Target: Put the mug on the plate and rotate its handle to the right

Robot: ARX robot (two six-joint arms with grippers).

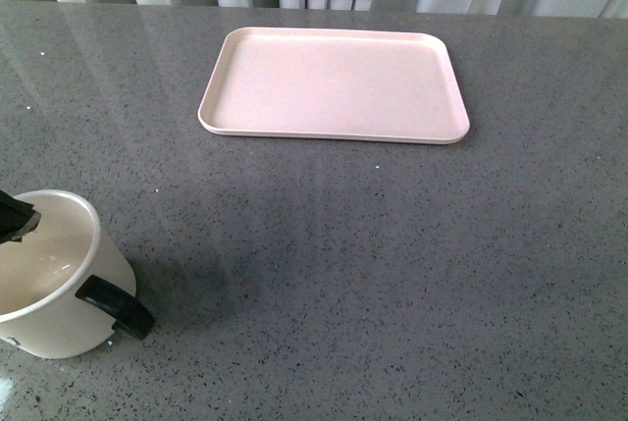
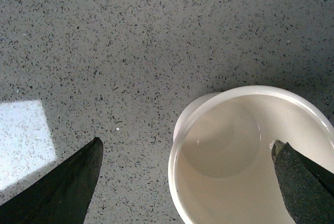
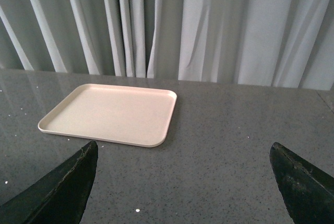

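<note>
The white mug [image 1: 54,274] stands upright at the near left of the grey table, its black handle [image 1: 116,305] pointing near-right. Its printed face is hidden. The pale pink plate [image 1: 334,84] lies empty at the far middle. My left gripper [image 2: 186,143] is open above the mug [image 2: 229,151]: one fingertip [image 2: 292,177] is over the mug's inside, the other [image 2: 78,177] over the table outside the rim. One left fingertip [image 1: 18,217] shows at the front view's edge. My right gripper [image 3: 182,144] is open and empty above bare table, with the plate [image 3: 112,113] ahead of it.
The grey speckled tabletop [image 1: 392,244] stretches between mug and plate. Pale curtains [image 3: 209,25] hang behind the table's far edge. A bright patch of reflected light [image 2: 23,140] lies on the table beside the left gripper.
</note>
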